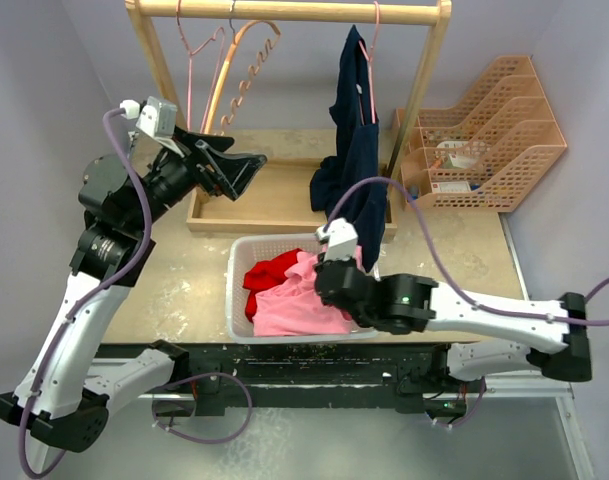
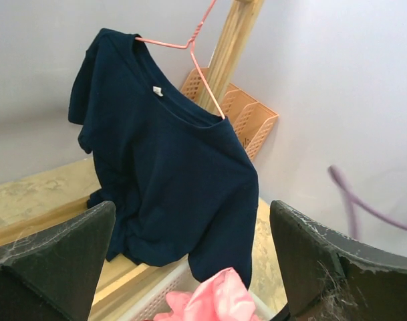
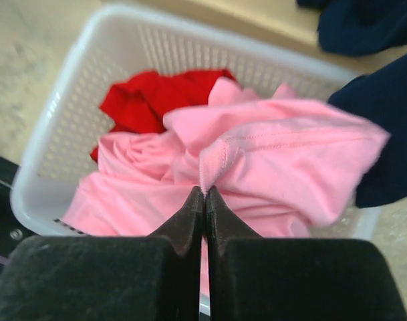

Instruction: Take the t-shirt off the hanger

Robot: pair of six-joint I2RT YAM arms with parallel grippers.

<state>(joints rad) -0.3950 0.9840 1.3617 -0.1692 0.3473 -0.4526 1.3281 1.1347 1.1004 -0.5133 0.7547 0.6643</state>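
Note:
A navy t-shirt hangs on a pink wire hanger from the wooden rail; it also shows in the left wrist view, with the hanger through its collar. My left gripper is open and empty, held high to the left of the shirt, apart from it. My right gripper is shut on a fold of a pink t-shirt over the white basket. A red garment lies in the basket beside it.
Two empty hangers hang at the rail's left. A wooden tray forms the rack's base. An orange file organiser stands at the back right. The wooden rack post stands just right of the navy shirt.

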